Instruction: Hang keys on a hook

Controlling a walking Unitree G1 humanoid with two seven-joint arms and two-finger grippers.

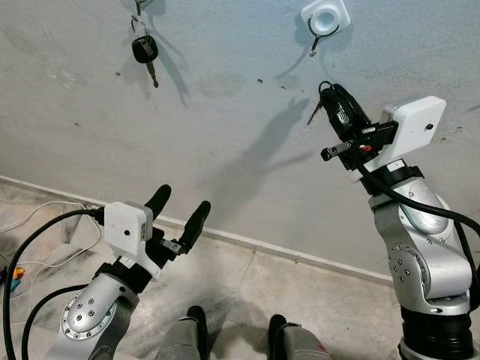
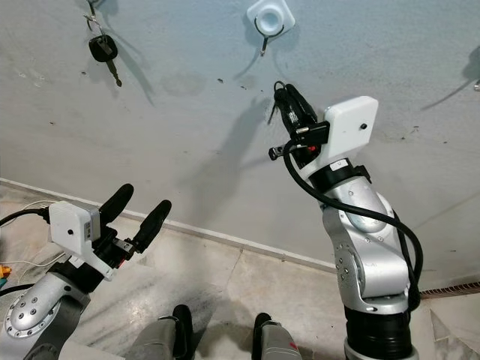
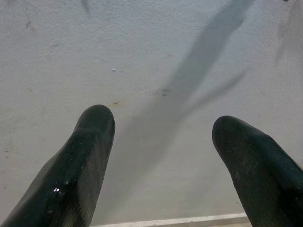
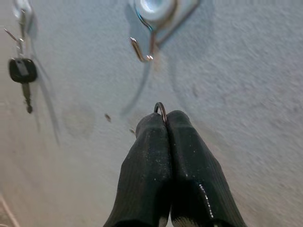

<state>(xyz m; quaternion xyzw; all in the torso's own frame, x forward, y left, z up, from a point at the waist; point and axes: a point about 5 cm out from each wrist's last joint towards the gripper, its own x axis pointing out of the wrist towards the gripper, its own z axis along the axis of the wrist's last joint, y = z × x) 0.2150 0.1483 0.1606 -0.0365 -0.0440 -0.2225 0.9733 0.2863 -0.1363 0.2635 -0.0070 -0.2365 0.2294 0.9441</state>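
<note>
- Left eye view: we log the right gripper raised at the wall, fingers pinched on a key ring, directly below the empty white-based hook.
- Right eye view: the left gripper sits low, spread and idle; a car key already hangs on the far-left hook.
- Right wrist view: the ring stands upright at the tips; the hook lies just beyond, slightly off-line.

Right hand with key ring just below hook
</note>
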